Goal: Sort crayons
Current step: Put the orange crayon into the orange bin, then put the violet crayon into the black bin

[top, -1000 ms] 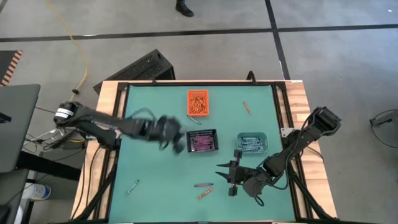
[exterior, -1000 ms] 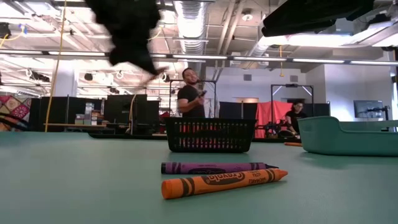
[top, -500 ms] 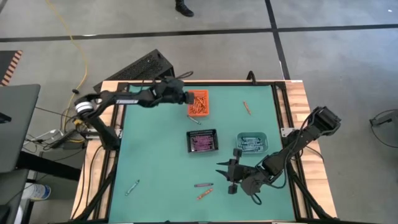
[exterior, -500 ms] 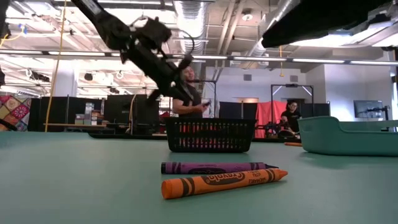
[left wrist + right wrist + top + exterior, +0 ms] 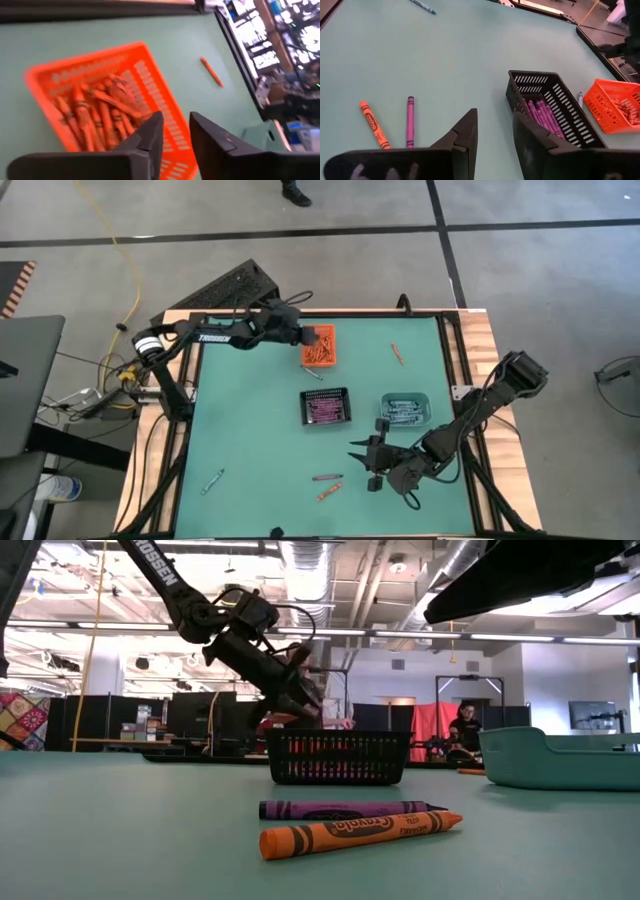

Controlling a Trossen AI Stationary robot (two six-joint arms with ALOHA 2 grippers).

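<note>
Orange crayons [image 5: 100, 112] are heaped in the orange bin [image 5: 319, 345]; the left gripper [image 5: 308, 335] is held above it, fingers parted, nothing pinched, likely for a drop. Purple ones are kept in the black mesh bin [image 5: 326, 407]. The right gripper [image 5: 362, 460], fingers spread, is poised near two loose crayons [image 5: 327, 485] on the surface [image 5: 250, 440].

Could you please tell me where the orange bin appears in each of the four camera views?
High view: the orange bin sits at the mat's far edge, under the left gripper.
Low view: hidden behind the black mesh bin.
Left wrist view: the bin fills the middle, full of orange crayons.
Right wrist view: at the right edge.
Shared landmark: the black mesh bin, one spot nearer than the orange one.
</note>
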